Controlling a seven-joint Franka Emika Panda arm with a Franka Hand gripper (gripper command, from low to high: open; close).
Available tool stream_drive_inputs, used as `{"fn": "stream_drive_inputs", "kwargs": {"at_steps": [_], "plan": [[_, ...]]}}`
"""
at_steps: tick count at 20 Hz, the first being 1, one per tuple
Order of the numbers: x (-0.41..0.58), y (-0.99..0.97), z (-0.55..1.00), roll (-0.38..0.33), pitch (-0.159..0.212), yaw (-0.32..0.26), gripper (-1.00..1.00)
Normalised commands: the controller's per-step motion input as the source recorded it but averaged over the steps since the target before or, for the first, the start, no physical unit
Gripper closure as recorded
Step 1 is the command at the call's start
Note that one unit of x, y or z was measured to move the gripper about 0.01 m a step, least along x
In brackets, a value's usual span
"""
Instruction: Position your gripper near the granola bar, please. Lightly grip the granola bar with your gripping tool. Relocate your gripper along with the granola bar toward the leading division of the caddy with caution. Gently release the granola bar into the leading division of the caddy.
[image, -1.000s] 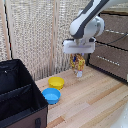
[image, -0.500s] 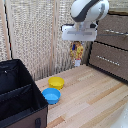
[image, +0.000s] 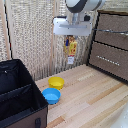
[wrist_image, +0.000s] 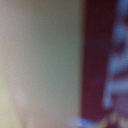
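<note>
So the pickup part looks done: the pincer (image: 70, 39) is up high over the far side of the wooden surface (image: 95, 95), and the granola bar (image: 71, 48) is dangling from it on end, well clear of everything below. The fingers are closed on the top of the bar, as far as the exterior view shows; the actual contact is small and a bit blurry there. The wrist view is no help, just a smeared close-up of tan and dark red, so I can't confirm the grip from it. What's left, I'd say, is the whole carry and drop. The caddy (image: 15, 95) sits at the exterior view's left, well apart from the bar, and the compartment with the little black buckle (image: 37, 121) on its outer wall is the near one, (image: 20, 107). Nothing is in it that I can see. A yellow bowl (image: 56, 82) and a blue bowl (image: 51, 95) sit touching each other between the arm and the caddy, roughly under the likely path.
</note>
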Motion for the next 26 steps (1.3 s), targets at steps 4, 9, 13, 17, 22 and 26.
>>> {"fn": "stream_drive_inputs", "kwargs": {"at_steps": [4,9,13,17,22,26], "plan": [[-0.010,0.41,0.53,0.000,-0.050,-0.248,1.00],[-0.046,0.34,0.50,0.000,-0.034,-0.260,1.00],[-0.106,0.39,0.34,0.000,0.000,-0.213,1.00],[-0.116,0.46,0.13,-0.003,0.056,-0.179,1.00],[0.171,0.52,0.03,-0.035,0.335,-0.011,1.00],[0.269,0.48,0.23,0.029,0.239,-0.056,1.00]]}}
